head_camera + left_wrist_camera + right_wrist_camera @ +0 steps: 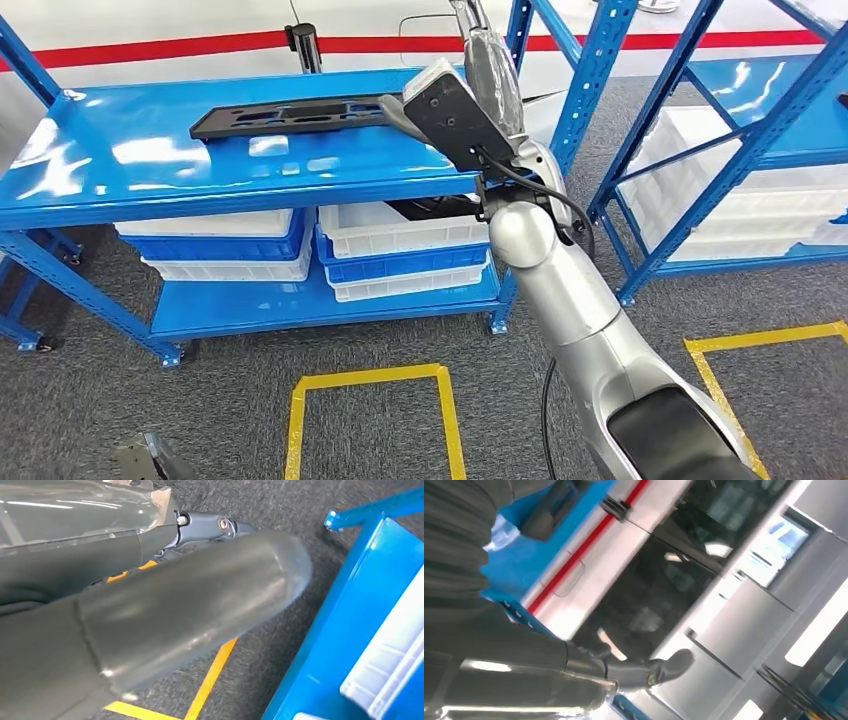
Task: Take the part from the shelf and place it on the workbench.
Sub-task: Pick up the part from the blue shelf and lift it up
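A: Where is the part [290, 115] for us now?

B: It is the flat black piece lying on the blue top of the shelf [150, 165], toward the back. Our right hand [440, 110] hangs just beside its near end; from the head view we cannot say whether the fingers touch it.

A: So is the job finished?

B: We judge it not yet so. The part rests flat on the shelf top and nothing appears to be lifting it. What is left for us is to grasp the piece, take it from the shelf and place it on the workbench.

A: And the hands themselves?

B: In the right wrist view, one finger of the right hand reaches out straight with nothing in it, so we read the hand as spread and empty. Our left hand [165, 615] hangs over the grey floor and its yellow tape marking [210, 680]; its fingers show too little for us to tell whether they are apart or curled.

A: What about the bins?

B: Under the shelf top, white and blue crates [225, 255] are stacked on the lower shelf. The right-hand stack's top white crate [400, 230] holds something dark that we cannot identify. The neighbouring blue shelf [760, 150] carries more white crates [700, 170]; what they hold we cannot see.
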Controlling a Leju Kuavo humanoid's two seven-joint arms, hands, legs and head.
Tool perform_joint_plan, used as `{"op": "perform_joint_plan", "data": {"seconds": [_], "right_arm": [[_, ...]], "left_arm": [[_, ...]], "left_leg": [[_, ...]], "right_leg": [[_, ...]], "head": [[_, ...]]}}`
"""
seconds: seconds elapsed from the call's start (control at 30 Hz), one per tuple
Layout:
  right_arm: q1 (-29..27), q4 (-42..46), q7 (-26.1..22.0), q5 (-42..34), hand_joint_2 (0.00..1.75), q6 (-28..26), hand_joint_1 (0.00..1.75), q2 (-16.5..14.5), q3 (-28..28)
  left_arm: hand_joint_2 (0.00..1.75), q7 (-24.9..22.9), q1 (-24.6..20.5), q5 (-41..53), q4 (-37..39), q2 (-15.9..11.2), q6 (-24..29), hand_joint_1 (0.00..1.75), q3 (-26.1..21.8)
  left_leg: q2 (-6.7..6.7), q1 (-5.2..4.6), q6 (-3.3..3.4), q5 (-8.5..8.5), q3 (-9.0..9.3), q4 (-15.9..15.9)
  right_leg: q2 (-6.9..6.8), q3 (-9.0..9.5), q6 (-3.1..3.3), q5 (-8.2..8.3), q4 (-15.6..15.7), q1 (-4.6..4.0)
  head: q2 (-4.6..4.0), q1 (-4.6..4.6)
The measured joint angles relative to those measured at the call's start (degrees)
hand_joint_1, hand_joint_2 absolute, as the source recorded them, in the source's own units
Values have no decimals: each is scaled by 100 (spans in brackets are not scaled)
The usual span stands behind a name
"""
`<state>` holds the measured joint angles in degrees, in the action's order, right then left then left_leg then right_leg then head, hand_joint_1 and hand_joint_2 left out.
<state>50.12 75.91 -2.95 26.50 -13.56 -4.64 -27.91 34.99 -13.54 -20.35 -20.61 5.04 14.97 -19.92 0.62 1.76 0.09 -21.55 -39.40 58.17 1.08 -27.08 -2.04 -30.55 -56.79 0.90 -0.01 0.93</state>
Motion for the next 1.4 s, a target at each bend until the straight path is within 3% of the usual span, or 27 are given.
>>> {"op": "perform_joint_plan", "data": {"seconds": [0.07, 0.1, 0.17, 0.23, 0.27, 0.3, 0.33, 0.4, 0.47, 0.5, 0.57, 0.6, 0.67, 0.73, 0.77, 0.8, 0.83, 0.93, 1.0, 1.13, 1.4], "right_arm": [[-16, 80, 24, 19, 175, -5, 0, 23, 32], [-23, 124, 38, 30, 175, -8, 0, 39, 44], [-55, 192, 70, 42, 175, -10, 0, 95, 63], [-118, 220, 92, 45, 175, -10, 0, 156, 79], [-151, 228, 96, 45, 175, -10, 0, 184, 87], [-174, 237, 98, 45, 175, -10, 0, 203, 92], [-186, 246, 99, 45, 175, -10, 0, 218, 94], [-193, 262, 101, 45, 175, -6, 0, 240, 94], [-197, 261, 111, 44, 175, 8, 0, 261, 94], [-195, 259, 116, 44, 175, 15, 0, 267, 94], [-178, 267, 121, 44, 175, 22, 0, 249, 95], [-162, 273, 115, 44, 175, 26, 0, 228, 93], [-135, 277, 104, 44, 175, 40, 0, 184, 88], [-126, 260, 97, 35, 175, 58, 0, 159, 84], [-127, 247, 95, 31, 175, 71, 0, 151, 83], [-128, 234, 94, 24, 175, 87, 0, 145, 82], [-128, 222, 92, 19, 175, 101, 0, 140, 82], [-125, 192, 86, 8, 175, 123, 0, 137, 80], [-119, 179, 82, -4, 175, 128, 0, 137, 79], [-104, 164, 66, -59, 175, 133, 0, 141, 80], [-101, 101, 23, -136, 175, 144, 0, 140, 55]], "left_arm": [[0, -1, -27, 10, -5, 13, 0, 0, 15], [0, -2, -42, 16, -8, 17, 1, 0, 30], [0, -7, -67, 21, -11, 17, 5, 0, 67], [0, -12, -70, 22, -11, 21, 10, 0, 94], [0, -14, -64, 22, -11, 27, 11, 0, 101], [0, -16, -59, 21, -11, 32, 11, 0, 105], [0, -18, -57, 21, -11, 36, 11, 0, 108], [0, -19, -59, 16, -6, 46, 11, 0, 112], [0, -25, -63, 0, 2, 52, 19, 0, 118], [0, -29, -65, -10, 6, 50, 26, 0, 123], [0, -34, -72, -41, 5, 49, 51, 0, 135], [0, -34, -81, -54, 4, 49, 61, 0, 138], [0, -33, -97, -82, 2, 44, 75, 0, 141], [0, -31, -84, -105, 4, 34, 104, 0, 143], [0, -30, -71, -112, 7, 30, 130, 0, 143], [0, -28, -60, -116, 9, 27, 158, 0, 143], [0, -29, -55, -117, 11, 25, 185, 0, 143], [0, -49, -55, -116, 15, 19, 263, 0, 143], [0, -99, -55, -114, 19, 16, 326, 0, 144], [0, -348, -45, -47, 67, 13, 506, 0, 162], [0, -1340, 152, 257, 370, -21, 934, 0, 370]], "left_leg": [[-28, -13, 103, -28, 134, -46], [-36, -19, 146, -53, 210, -70], [-65, -36, 204, -139, 345, -100], [-99, -68, 240, -263, 469, -102], [-118, -89, 252, -329, 543, -102], [-134, -117, 259, -403, 636, -102], [-145, -143, 264, -482, 740, -103], [-153, -184, 265, -639, 900, -99], [-162, -208, 229, -772, 1007, -101], [-167, -220, 206, -810, 1065, -82], [-163, -219, 170, -817, 1063, 39], [-154, -212, 149, -796, 972, 218], [-123, -181, 78, -842, 588, 792], [-98, -145, 5, -1152, 117, 1297], [-89, -130, -18, -1319, -55, 1376], [-82, -117, -28, -1365, -148, 1301], [-77, -108, -27, -1226, -155, 1069], [-76, -114, 39, -245, 62, 107], [-83, -134, 80, 38, 147, -90], [-109, -180, 54, 91, 180, -98], [-124, -231, 156, 32, 187, -98]], "right_leg": [[-20, -38, -92, 23, -193, -14], [-31, -167, -102, 29, -416, -17], [-51, -671, -65, -85, -1179, -13], [-53, -1212, -12, -355, -1744, -30], [-53, -1372, 0, -456, -1791, -44], [-53, -1438, 5, -454, -1635, -63], [-54, -1433, -13, -326, -1332, -86], [-69, -1337, -63, 280, -561, -136], [-99, -1238, 14, 784, -110, -177], [-106, -1203, 95, 905, -30, -177], [-95, -1077, 245, 935, 6, -146], [-91, -1012, 302, 916, 14, -122], [-85, -880, 382, 835, 25, -106], [-75, -771, 409, 746, 23, -104], [-64, -714, 403, 701, 23, -101], [-51, -652, 392, 649, 23, -97], [-39, -584, 378, 595, 23, -93], [-27, -409, 311, 449, 18, -107], [-19, -388, 270, 374, 5, -144], [-29, -395, 318, 329, -6, -188], [-38, -401, 245, 297, 54, -180]], "head": [[0, -10], [0, -15], [-1, -22], [0, -33], [0, -38], [0, -40], [0, -42], [0, -34], [0, -37], [0, -39], [-1, -38], [-1, -36], [1, -37], [1, -34], [1, -33], [1, -33], [1, -32], [-1, -37], [0, -41], [1, -44], [0, -44]]}}
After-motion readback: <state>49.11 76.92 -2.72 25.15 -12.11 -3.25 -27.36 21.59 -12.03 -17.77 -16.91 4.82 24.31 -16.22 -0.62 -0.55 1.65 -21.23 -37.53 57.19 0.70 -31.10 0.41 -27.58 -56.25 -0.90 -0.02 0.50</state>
